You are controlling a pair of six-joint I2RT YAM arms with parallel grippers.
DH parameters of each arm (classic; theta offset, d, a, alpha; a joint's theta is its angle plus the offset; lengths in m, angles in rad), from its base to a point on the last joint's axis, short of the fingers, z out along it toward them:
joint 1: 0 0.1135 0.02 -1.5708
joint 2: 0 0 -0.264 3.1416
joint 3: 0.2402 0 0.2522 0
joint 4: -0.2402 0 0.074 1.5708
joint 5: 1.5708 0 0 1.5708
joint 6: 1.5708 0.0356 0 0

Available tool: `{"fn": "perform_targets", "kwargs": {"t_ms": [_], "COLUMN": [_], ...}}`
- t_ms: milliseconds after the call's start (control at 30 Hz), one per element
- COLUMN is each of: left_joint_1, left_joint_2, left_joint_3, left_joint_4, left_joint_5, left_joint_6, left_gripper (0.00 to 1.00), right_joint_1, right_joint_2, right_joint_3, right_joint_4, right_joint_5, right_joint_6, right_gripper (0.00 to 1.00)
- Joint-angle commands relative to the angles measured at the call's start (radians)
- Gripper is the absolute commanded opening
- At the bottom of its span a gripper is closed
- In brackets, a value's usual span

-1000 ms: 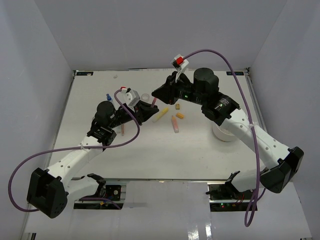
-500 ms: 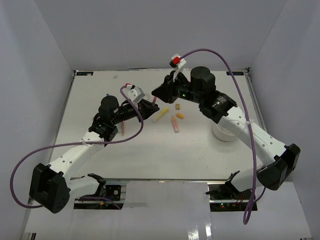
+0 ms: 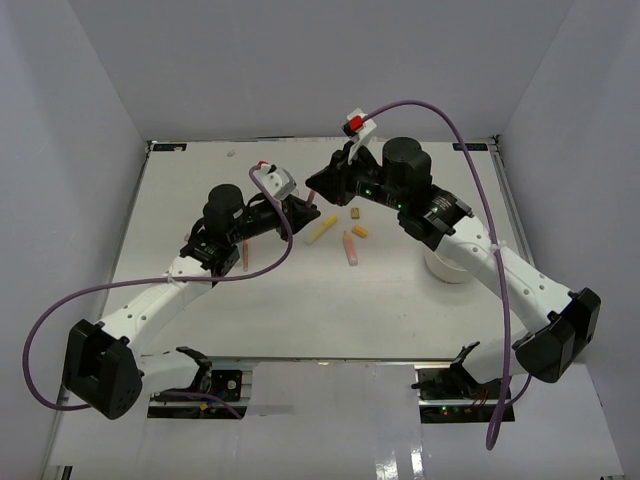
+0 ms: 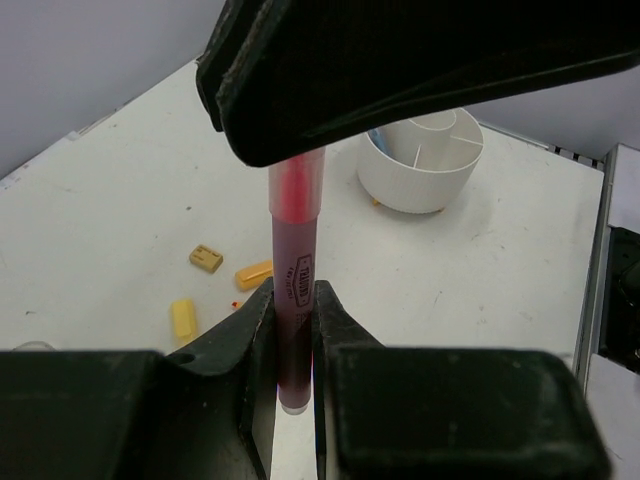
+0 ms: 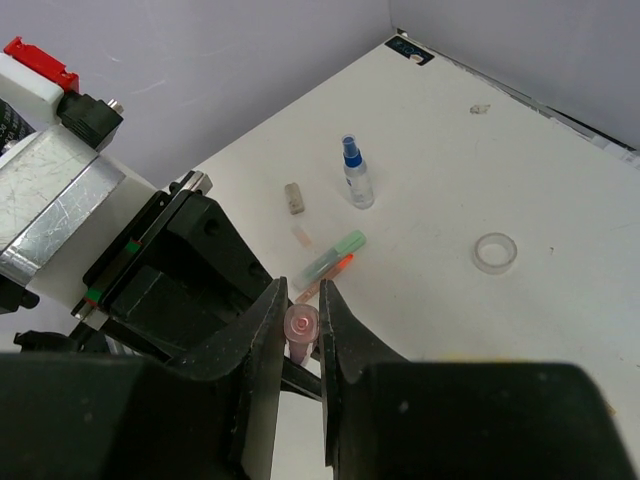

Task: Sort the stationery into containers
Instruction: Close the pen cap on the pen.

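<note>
The left gripper (image 3: 297,208) pinches 1 end of a red marker (image 4: 296,250) over the middle of the table (image 3: 200,170). Just to its right, the right gripper (image 3: 316,187) is clamped on the same marker's other end. Further right lie 1 yellow marker (image 3: 321,229), 1 orange marker (image 3: 350,247) and 2 small erasers (image 3: 355,212), then the white tub (image 3: 447,268) beside the right arm.

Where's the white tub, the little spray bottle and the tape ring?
white tub (image 4: 415,185), left wrist view, on its outer wall.
spray bottle (image 5: 359,187), right wrist view, on its clear body.
tape ring (image 5: 479,254), right wrist view, on its left rim.
</note>
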Motion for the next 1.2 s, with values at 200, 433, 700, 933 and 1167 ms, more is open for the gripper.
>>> {"fn": "perform_targets", "kwargs": {"t_ms": [200,433,700,933,1167], "left_joint_1": [-0.002,-0.001,-0.001,-0.001,-0.001], "left_joint_2": [-0.064,-0.079,-0.12,-0.176,-0.191], "left_joint_3": [0.241,0.251,0.108,0.006,-0.058], "left_joint_4": [0.439,0.407,0.305,0.187,0.166], "left_joint_5": [-0.127,-0.111,0.0,0.072,0.097], "left_joint_6": [-0.018,-0.01,-0.015,0.012,0.032], "left_gripper": [0.0,0.0,0.0,0.09,0.17], "right_joint_1": [0.06,0.06,0.06,0.06,0.058], "right_joint_2": [0.133,0.136,0.084,0.03,-0.029], "right_joint_3": [-0.166,-0.178,-0.085,-0.057,-0.132], "right_joint_4": [-0.5,-0.491,-0.425,-0.304,-0.171], "right_joint_5": [-0.137,-0.142,-0.082,-0.085,-0.08], "right_joint_6": [-0.022,-0.029,-0.022,0.001,0.058], "right_gripper": [0.08,0.08,0.08,0.08,0.08]}}
